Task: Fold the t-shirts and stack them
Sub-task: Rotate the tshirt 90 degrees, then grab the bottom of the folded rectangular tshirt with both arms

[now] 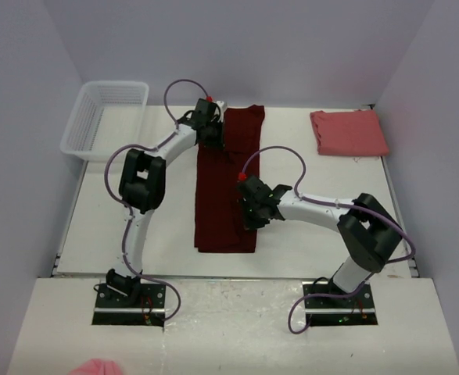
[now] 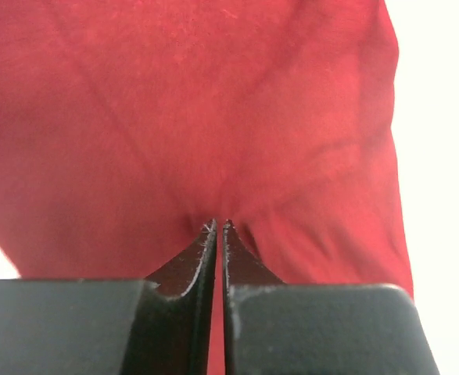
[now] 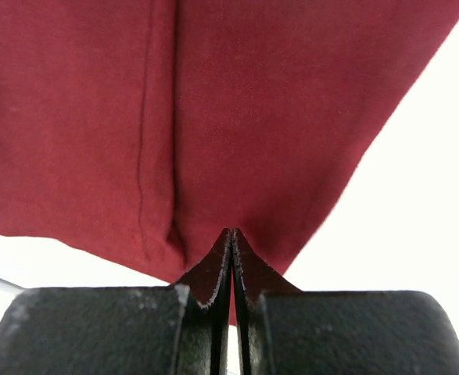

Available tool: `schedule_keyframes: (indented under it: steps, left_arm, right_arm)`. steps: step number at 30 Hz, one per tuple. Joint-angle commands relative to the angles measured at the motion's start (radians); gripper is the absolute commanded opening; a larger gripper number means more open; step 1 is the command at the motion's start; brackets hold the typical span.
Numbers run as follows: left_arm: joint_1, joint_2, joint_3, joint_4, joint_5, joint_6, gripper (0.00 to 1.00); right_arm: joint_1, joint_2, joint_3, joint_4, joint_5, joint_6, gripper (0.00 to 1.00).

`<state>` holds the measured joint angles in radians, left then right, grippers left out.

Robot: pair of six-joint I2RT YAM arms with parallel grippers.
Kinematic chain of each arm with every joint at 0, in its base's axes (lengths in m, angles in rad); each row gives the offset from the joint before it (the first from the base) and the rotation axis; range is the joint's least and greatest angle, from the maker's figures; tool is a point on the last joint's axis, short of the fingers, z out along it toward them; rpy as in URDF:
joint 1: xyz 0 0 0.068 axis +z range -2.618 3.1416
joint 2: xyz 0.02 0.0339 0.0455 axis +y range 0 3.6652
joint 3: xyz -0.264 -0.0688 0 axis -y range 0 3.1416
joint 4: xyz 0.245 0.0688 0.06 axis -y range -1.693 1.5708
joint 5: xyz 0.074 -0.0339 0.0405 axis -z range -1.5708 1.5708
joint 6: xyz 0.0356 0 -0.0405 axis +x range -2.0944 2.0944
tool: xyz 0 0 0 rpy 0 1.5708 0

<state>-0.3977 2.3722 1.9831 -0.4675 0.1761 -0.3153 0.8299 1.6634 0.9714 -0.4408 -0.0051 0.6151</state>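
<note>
From above you cannot see either set of fingertips; each wrist body covers them. Both wrist views are filled mostly with red cloth and bare table, so they show little of where the claws sit. At the bottom edge of the top view a pink lump [image 1: 96,367] is cut off, and you cannot tell what it is.

The left claw [image 2: 219,225] has its jaws closed to a hairline, with cloth puckered into the tips: it is pinching the maroon t-shirt [image 1: 217,211]. The right claw [image 3: 231,232] is closed just as tightly on a fold at that shirt's edge, with bare table [image 3: 417,195] beside it.

The maroon t-shirt lies as a long narrow strip to the right of the white basket [image 1: 118,83], starting level with it and running nearer than it. The left claw grips the strip near the middle of its width, level with the basket. The right claw grips the edge away from the basket, nearer than the basket. The salmon t-shirt [image 1: 349,133], folded, lies further right of the basket, well apart from both claws.
</note>
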Motion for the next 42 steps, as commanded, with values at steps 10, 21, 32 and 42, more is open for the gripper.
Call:
schedule_keyframes:
  steps: [10, 21, 32, 42]
  left_arm:
    - [-0.097, -0.439, -0.213, -0.172, -0.330, -0.021, 0.22]
    - [-0.371, -0.860, -0.907, -0.161, -0.570, -0.333, 0.00]
    - [-0.526, -0.891, -1.034, -0.192, -0.606, -0.458, 0.00]
    - [-0.550, -0.872, -1.040, -0.181, -0.612, -0.459, 0.00]
  right_arm:
    - [0.003, -0.282, -0.005, -0.177, 0.039, 0.004, 0.27]
    - [0.003, -0.381, -0.183, -0.119, 0.011, 0.057, 0.49]
    - [0.035, -0.243, -0.208, -0.006, -0.039, 0.106, 0.44]
    - [0.058, -0.191, -0.139, -0.044, -0.004, 0.112, 0.42]
